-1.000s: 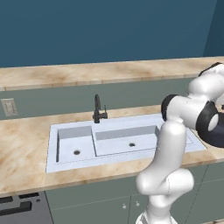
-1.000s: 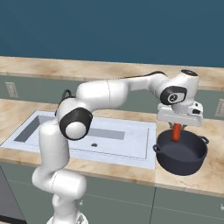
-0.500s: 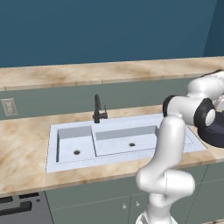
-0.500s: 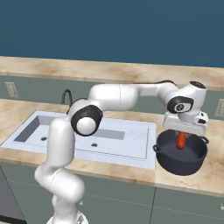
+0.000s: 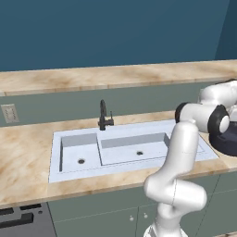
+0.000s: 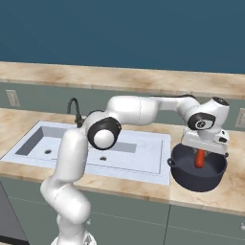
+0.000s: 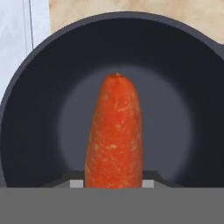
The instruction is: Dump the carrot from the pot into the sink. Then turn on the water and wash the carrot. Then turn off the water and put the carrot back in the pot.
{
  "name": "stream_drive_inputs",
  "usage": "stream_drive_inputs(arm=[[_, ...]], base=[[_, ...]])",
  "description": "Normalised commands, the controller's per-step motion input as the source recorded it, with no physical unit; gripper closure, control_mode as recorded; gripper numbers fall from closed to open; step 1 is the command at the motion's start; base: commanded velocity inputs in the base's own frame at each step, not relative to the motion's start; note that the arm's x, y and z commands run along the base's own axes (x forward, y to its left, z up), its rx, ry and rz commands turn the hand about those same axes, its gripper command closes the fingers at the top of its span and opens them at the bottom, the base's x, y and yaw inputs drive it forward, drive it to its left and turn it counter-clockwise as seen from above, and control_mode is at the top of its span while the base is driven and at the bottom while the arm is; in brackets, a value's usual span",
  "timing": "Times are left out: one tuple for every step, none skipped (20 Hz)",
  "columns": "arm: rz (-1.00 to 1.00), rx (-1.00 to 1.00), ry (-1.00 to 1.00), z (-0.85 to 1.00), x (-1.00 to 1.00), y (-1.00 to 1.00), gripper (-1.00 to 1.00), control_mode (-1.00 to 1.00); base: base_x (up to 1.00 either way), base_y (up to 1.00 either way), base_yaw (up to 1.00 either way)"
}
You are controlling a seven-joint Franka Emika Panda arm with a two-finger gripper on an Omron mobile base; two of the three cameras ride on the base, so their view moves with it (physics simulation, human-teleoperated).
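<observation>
The orange-red carrot [image 6: 199, 159] hangs upright with its point down inside the dark pot [image 6: 198, 174], which stands on the counter just right of the sink [image 6: 143, 152]. My gripper [image 6: 200, 151] is shut on the carrot's thick end, right above the pot's opening. In the hand view the carrot [image 7: 114, 135] runs up from between my fingertips [image 7: 149, 183] over the pot's floor [image 7: 175, 122]. The left base view shows the pot [image 5: 227, 140] partly behind my arm. No water runs from the black faucet [image 5: 103, 115], and both basins [image 5: 125, 152] hold nothing.
The marble counter [image 6: 234, 184] carries the pot near its front edge. A raised back ledge [image 6: 119, 76] runs behind the sink under a blue wall. A wall outlet [image 5: 9, 113] sits at far left. My arm [image 6: 143, 107] spans over the sink's right end.
The gripper has carried the carrot to the right and down, from left of centre over the pot's opening to lower inside it. The pot and sink have stayed put.
</observation>
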Motion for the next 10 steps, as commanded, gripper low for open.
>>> stream_drive_inputs(arm=[[0.0,0.0,0.0,-0.35,0.16,0.0,1.0,-1.0],[0.0,0.0,0.0,-0.34,0.13,0.0,1.0,-1.0],[0.0,0.0,0.0,-0.34,0.14,0.0,1.0,-1.0],[0.0,0.0,0.0,-0.34,0.11,0.0,1.0,-1.0],[0.0,0.0,0.0,-0.36,0.1,0.0,1.0,-1.0],[0.0,0.0,0.0,-0.34,0.08,0.0,1.0,-1.0],[0.0,0.0,0.0,-0.34,0.06,0.0,1.0,-1.0],[0.0,0.0,0.0,-0.36,0.08,0.0,1.0,-1.0],[0.0,0.0,0.0,-0.35,0.04,0.0,1.0,-1.0],[0.0,0.0,0.0,-0.33,0.04,0.0,1.0,-1.0]], base=[[0.0,0.0,0.0],[0.0,0.0,0.0],[0.0,0.0,0.0],[0.0,0.0,0.0],[0.0,0.0,0.0],[0.0,0.0,0.0],[0.0,0.0,0.0],[0.0,0.0,0.0],[0.0,0.0,0.0],[0.0,0.0,0.0]])
